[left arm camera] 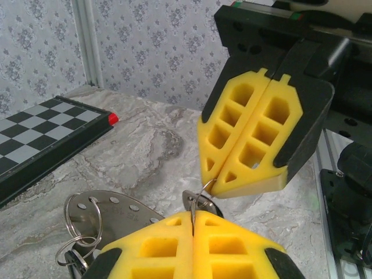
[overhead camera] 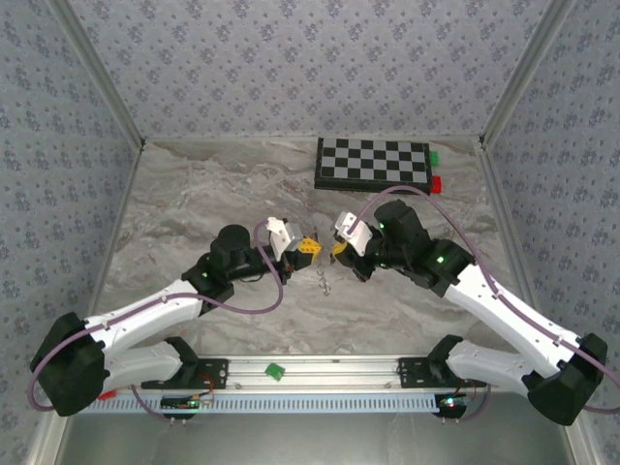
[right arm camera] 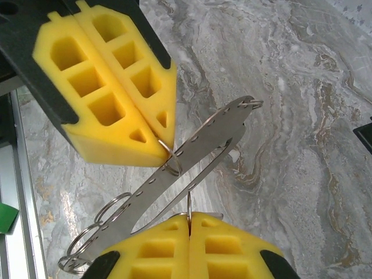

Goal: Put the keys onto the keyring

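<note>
The left claw (left arm camera: pixel 193 220) and the right claw (right arm camera: pixel 189 217) are both squeezing shut on thin wire rings (right arm camera: pixel 170 158) of the flat silver keyring (right arm camera: pixel 203 139), holding it up over the grey table (right arm camera: pixel 290 87).

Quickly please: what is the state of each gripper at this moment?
Left gripper: closed on a wire ring.
Right gripper: closed on a thin wire loop, perhaps the same ring.

Marble-look table (overhead camera: pixel 184 203) with a chessboard (overhead camera: pixel 373 163) up at about 1 o'clock, plus a little green block (overhead camera: pixel 435 155) and a red block (overhead camera: pixel 437 182) on its 3 o'clock edge. Another small green piece (overhead camera: pixel 275 370) sits on the metal rail (overhead camera: pixel 339 368) at 6 o'clock. Flowery wallpaper (overhead camera: pixel 291 58) all round.
</note>
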Robot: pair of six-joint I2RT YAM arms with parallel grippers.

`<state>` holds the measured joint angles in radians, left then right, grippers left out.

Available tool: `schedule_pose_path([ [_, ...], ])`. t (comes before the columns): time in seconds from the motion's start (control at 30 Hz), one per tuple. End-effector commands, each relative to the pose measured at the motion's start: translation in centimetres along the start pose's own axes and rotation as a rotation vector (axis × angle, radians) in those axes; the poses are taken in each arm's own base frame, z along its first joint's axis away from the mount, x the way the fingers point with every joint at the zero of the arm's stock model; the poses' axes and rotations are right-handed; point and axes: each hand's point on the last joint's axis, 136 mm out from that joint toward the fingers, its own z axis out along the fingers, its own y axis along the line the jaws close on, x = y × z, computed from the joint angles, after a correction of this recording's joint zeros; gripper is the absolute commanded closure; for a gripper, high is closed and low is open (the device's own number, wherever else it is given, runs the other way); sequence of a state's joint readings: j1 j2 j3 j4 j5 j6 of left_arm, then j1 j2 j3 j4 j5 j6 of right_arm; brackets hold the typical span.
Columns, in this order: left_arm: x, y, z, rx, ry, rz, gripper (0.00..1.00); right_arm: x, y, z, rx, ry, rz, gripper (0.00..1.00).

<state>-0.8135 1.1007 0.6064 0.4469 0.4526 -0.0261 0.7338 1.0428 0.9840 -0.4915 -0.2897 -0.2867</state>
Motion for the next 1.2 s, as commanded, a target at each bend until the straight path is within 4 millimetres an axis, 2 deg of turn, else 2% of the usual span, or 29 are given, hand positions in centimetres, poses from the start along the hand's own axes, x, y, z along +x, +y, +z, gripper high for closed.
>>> schedule_pose_path([
  [0.0, -1.2, -0.7, -0.3, 0.019, -0.039, 0.038, 1.00, -0.8, 0.4, 0.1, -0.019, -0.030, -0.033, 1.00],
  [0.7, -1.3, -1.5, -0.5, 0.051, -0.046, 0.070, 1.00, -0.5, 1.5, -0.6, -0.076, -0.050, -0.049, 1.00],
  [1.17, -1.1, -1.8, -0.5, 0.064, -0.039, 0.073, 1.00, -0.3, 1.1, -0.6, -0.047, -0.048, -0.047, 1.00],
])
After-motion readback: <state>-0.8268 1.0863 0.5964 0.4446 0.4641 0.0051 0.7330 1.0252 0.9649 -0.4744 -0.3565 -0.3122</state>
